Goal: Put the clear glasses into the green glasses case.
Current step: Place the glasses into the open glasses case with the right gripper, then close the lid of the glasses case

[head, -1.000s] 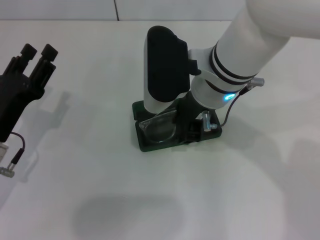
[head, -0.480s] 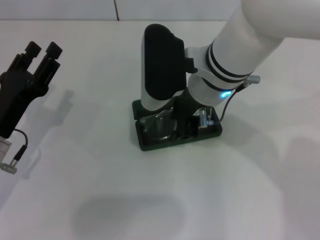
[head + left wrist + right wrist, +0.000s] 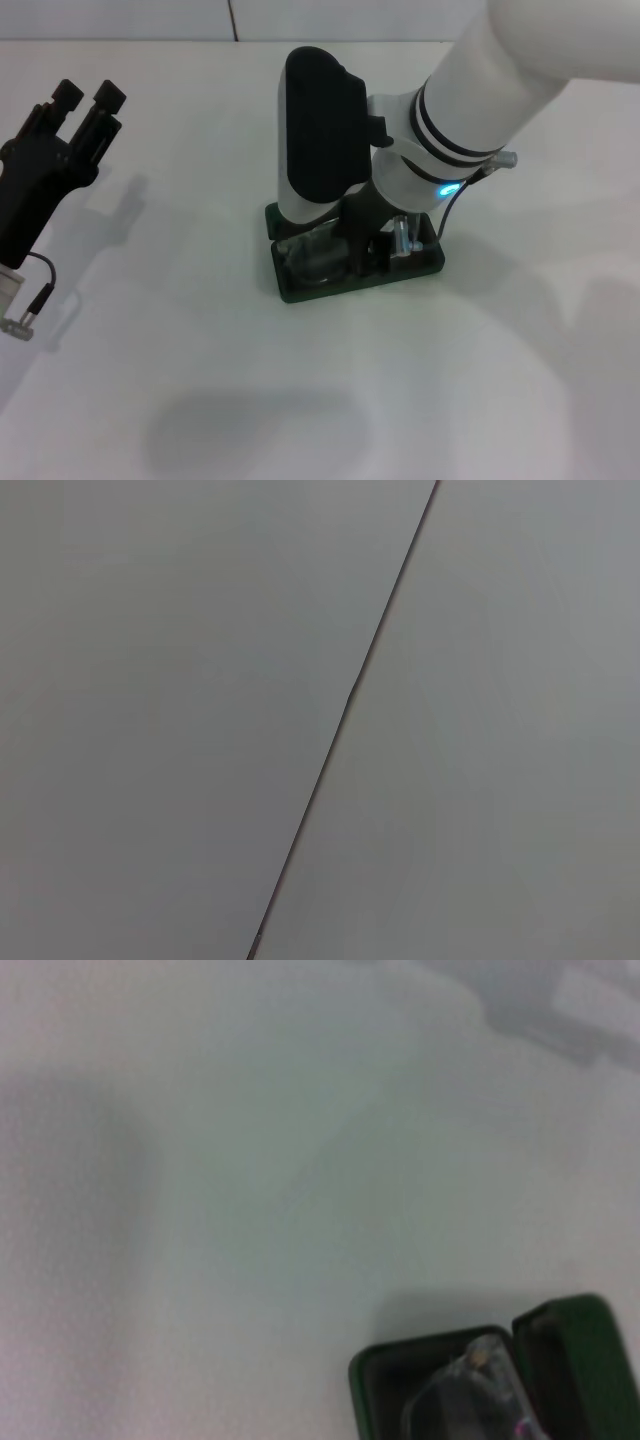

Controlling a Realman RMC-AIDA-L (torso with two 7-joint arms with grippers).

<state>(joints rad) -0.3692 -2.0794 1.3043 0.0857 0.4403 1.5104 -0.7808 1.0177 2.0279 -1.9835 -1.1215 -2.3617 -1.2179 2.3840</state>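
The green glasses case [image 3: 300, 285] lies open at the table's middle, and its dark rim also shows in the right wrist view [image 3: 365, 1375]. The clear glasses [image 3: 318, 255] rest inside it, with one transparent lens and a hinge visible up close [image 3: 470, 1400]. My right gripper [image 3: 378, 248] is down in the case over the right half of the glasses, largely hidden by the white and black wrist. My left gripper [image 3: 85, 100] hovers open and empty at the far left, well away from the case.
The white table [image 3: 200, 380] surrounds the case. A thin cable [image 3: 35, 290] hangs from the left arm. The left wrist view shows only a plain grey surface with a dark seam [image 3: 345, 710].
The right wrist has shifted slightly left over the case. The left gripper has drifted a little to the right.
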